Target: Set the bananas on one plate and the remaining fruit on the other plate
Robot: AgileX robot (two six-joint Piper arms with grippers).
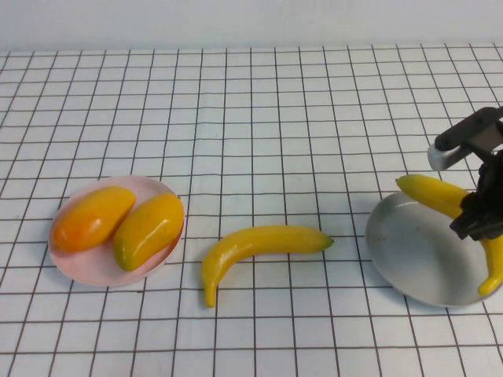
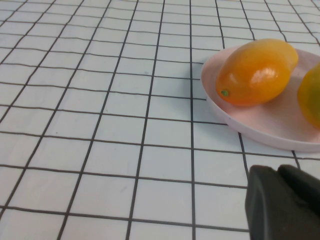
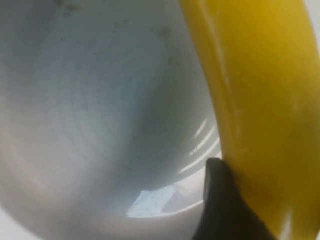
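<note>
From the high view, no brand, label or writing could be read on anything. There were two bananas, two mango-like fruits and two plates on the white gridded table [image 1: 259, 110]. The pink plate [image 1: 94, 271] lay near the left edge and held both fruits side by side: the orange-yellow mango [image 1: 92, 218] and the yellow-green mango [image 1: 148, 230]. One banana [image 1: 255, 247] lay loose on the table in the middle toward the near edge. The grey plate [image 1: 416, 255] sat at the right edge, with the second banana [image 1: 440, 196] across its far-right rim. The right gripper [image 1: 479, 218] was down on that banana, pinching it.

In the left wrist view, the left gripper [image 2: 282, 202] showed only as a dark finger low over the table just beside the pink plate [image 2: 260, 132]; whether it was spread or pressed together could not be told. The orange-yellow mango [image 2: 257, 72] lay on that plate.

In the right wrist view, a dark fingertip [image 3: 220, 200] pressed against the second banana [image 3: 260, 90] over the grey plate [image 3: 100, 115].
</note>
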